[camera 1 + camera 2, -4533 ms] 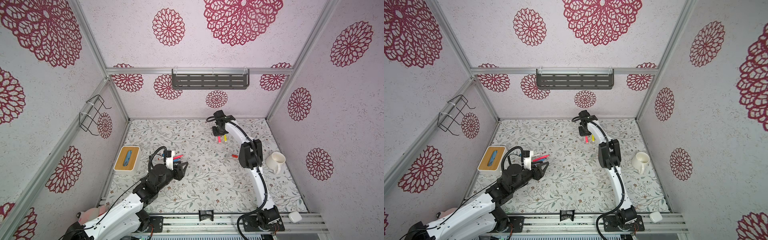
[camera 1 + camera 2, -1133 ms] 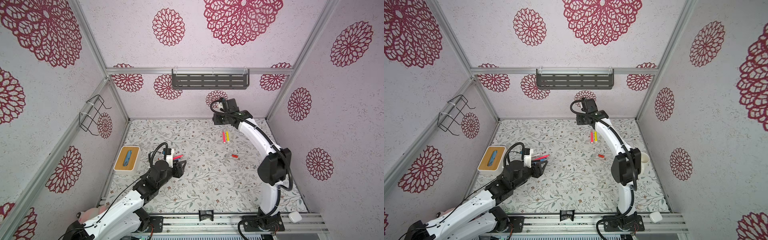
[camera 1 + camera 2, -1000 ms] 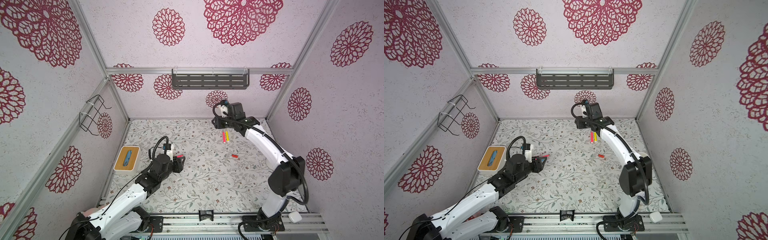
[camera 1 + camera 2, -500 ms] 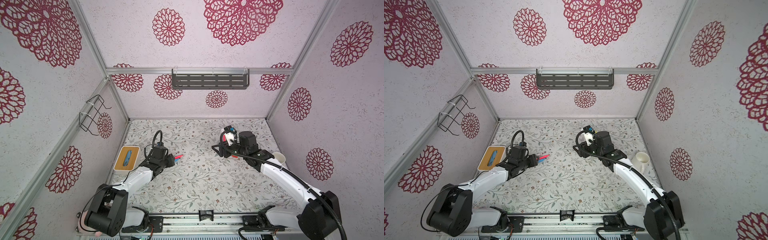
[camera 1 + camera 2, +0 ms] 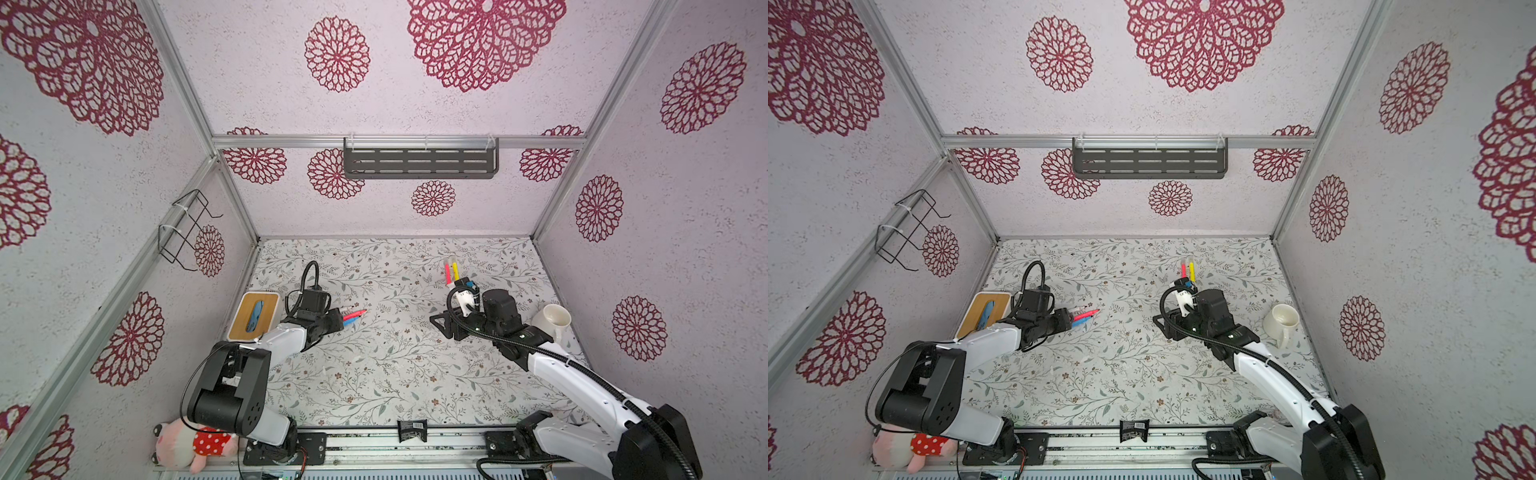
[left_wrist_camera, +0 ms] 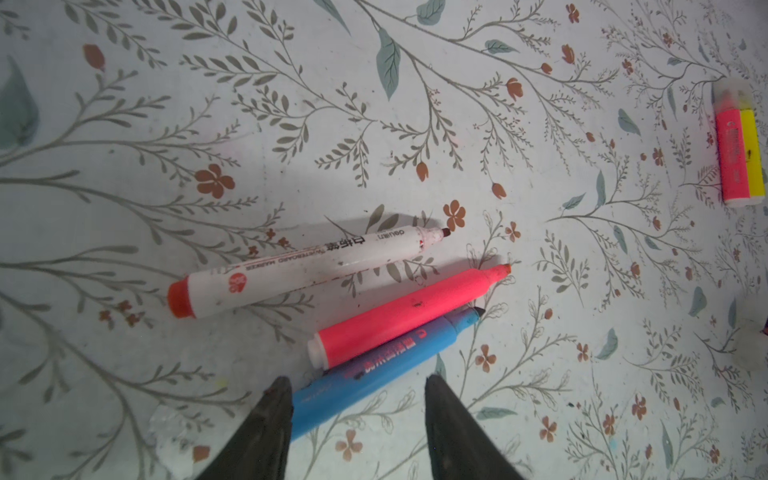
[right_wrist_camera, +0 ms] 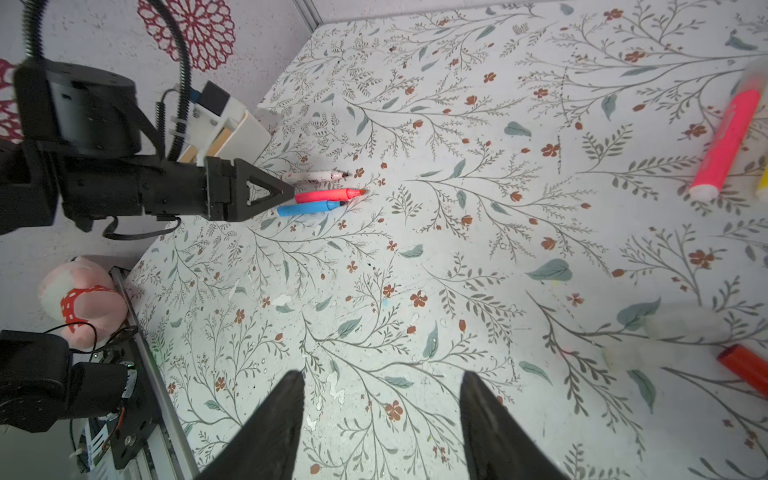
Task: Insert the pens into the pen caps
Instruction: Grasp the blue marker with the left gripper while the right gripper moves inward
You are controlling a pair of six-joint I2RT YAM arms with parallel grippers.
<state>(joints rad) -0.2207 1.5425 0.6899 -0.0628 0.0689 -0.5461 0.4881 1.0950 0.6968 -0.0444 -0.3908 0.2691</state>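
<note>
Left gripper (image 6: 355,380) is straddling blue marker (image 6: 399,353) tail, jaws spread; closing is probably risking snagging the touching pink marker (image 6: 407,307). Right gripper (image 7: 380,376) is hovering spread, empty.

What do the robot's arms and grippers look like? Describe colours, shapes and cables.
The left arm and right arm have white links with black joint housings and black ribbed cables. The left gripper and right gripper each have two black, pointed fingers.
</note>
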